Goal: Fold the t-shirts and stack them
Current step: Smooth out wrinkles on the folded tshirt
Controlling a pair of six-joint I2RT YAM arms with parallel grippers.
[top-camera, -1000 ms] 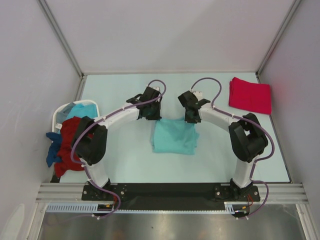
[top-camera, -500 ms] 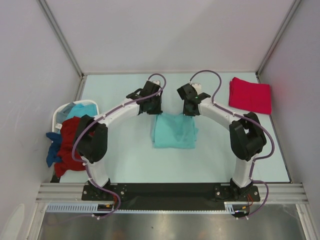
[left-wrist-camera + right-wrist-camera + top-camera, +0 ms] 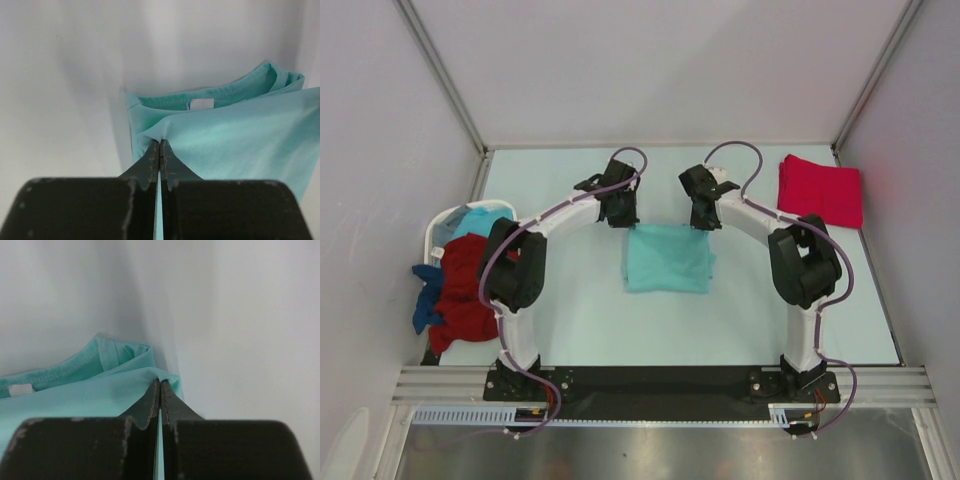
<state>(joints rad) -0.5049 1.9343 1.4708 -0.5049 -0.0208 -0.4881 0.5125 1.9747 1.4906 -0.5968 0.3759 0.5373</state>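
A light teal t-shirt (image 3: 668, 260) lies folded in the middle of the table. My left gripper (image 3: 624, 218) is shut on its far left corner, where the cloth (image 3: 235, 135) bunches at the black fingertips (image 3: 152, 150). My right gripper (image 3: 702, 220) is shut on the far right corner of the same shirt (image 3: 90, 385). A white label (image 3: 201, 104) shows inside the collar. A bright pinkish-red t-shirt (image 3: 820, 190) lies folded at the far right. Dark red (image 3: 465, 290), blue (image 3: 424, 305) and light blue (image 3: 480, 220) shirts sit in a heap at the left.
A white plastic laundry basket (image 3: 438, 232) stands at the table's left edge under the heap of shirts. Grey walls close in the table at the back and both sides. A metal rail (image 3: 660, 385) runs along the near edge by the arm bases.
Both grippers have moved the teal shirt's far edge slightly farther away from the bases. The shirt now lies flatter and squarer.
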